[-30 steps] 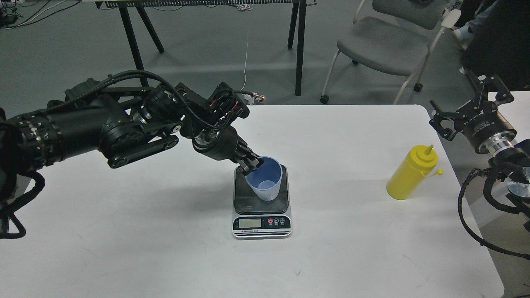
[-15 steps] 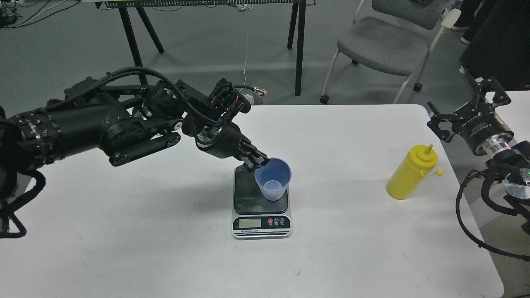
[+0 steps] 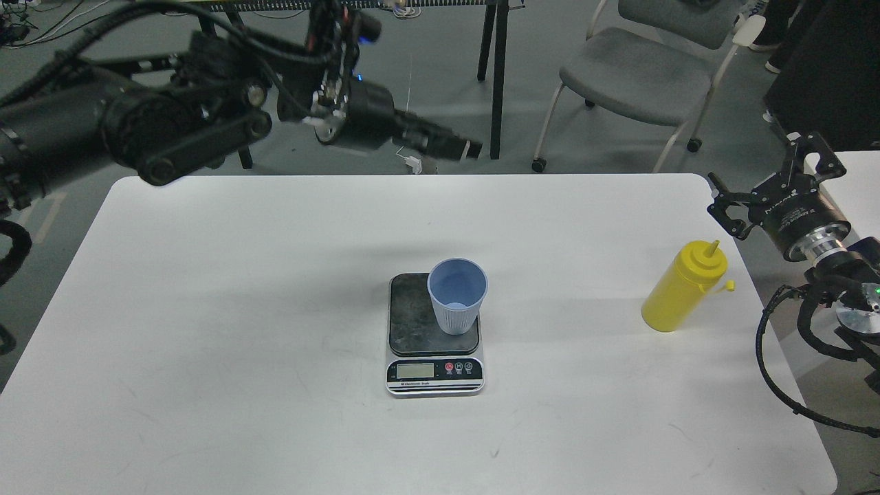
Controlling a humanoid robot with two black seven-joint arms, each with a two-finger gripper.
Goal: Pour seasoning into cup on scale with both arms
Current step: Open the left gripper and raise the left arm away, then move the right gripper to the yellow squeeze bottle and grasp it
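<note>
The light-blue ribbed cup point(image 3: 456, 295) stands upright on the right part of the dark plate of the scale point(image 3: 419, 323), free of both grippers. My left gripper point(image 3: 462, 147) is raised high above the table, well above the cup but only a little way off to the side. It holds nothing, and its dark fingers cannot be told apart. The yellow seasoning bottle point(image 3: 680, 289) stands upright near the table's right edge, cap hanging at its side. My right gripper point(image 3: 770, 175) hovers just behind and right of the bottle, fingers spread wide and empty.
The white table point(image 3: 275, 309) carries only the scale and bottle. A grey chair point(image 3: 639, 75) and black table legs point(image 3: 496, 75) stand beyond the far edge. Black cables point(image 3: 790, 357) hang off the right arm by the table's right edge.
My left gripper let go of the cup and rose up and back, away from the scale. The cup went from tilted to upright on the plate. The right gripper barely moved.
</note>
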